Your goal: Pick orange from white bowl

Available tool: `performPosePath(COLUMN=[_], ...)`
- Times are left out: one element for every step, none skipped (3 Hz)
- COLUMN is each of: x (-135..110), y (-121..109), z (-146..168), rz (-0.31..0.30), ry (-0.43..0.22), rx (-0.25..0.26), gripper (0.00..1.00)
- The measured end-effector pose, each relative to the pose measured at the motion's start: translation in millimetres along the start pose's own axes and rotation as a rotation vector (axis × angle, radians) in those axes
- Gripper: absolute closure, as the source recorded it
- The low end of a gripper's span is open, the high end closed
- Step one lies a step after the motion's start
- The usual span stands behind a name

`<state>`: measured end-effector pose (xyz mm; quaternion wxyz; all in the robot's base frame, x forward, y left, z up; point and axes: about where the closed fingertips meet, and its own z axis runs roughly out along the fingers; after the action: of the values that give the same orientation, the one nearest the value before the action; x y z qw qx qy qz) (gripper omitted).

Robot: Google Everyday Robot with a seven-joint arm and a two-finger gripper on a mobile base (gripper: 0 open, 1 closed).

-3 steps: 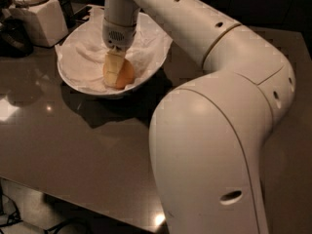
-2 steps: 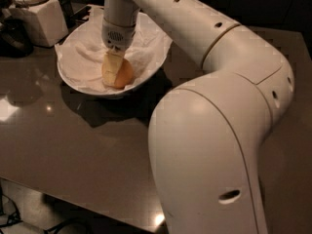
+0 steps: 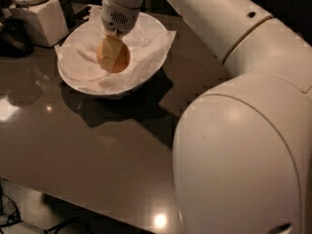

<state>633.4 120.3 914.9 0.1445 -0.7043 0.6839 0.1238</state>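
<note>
Nearest, the arm (image 3: 243, 169) fills the right side with its bulky white housing, and its forearm reaches over the dark glossy table (image 3: 73, 145) to the white bowl (image 3: 151, 67). The orange (image 3: 123, 62) hangs higher than a second ago, apparently lifted off the crumpled paper liner (image 3: 78, 62), so the pick looks nearly done. The gripper (image 3: 112, 52) points down at a slant over the bowl's middle, clamped on the fruit. A white boxy container (image 3: 39, 21) stands beyond.
</note>
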Motion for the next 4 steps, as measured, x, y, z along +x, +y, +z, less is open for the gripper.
performPosePath(x=[-9.2, -12.5, -9.2, 9.9], y=[11.0, 11.0, 27.8, 61.2], z=[-34.1, -36.7, -47.4, -63.9], rz=[-0.049, -0.056, -0.019, 0.072], ry=[-0.034, -0.058, -0.142, -0.23], rx=[0.045, 0.053, 0.054, 0.034], gripper=[1.0, 1.0, 1.0, 1.0])
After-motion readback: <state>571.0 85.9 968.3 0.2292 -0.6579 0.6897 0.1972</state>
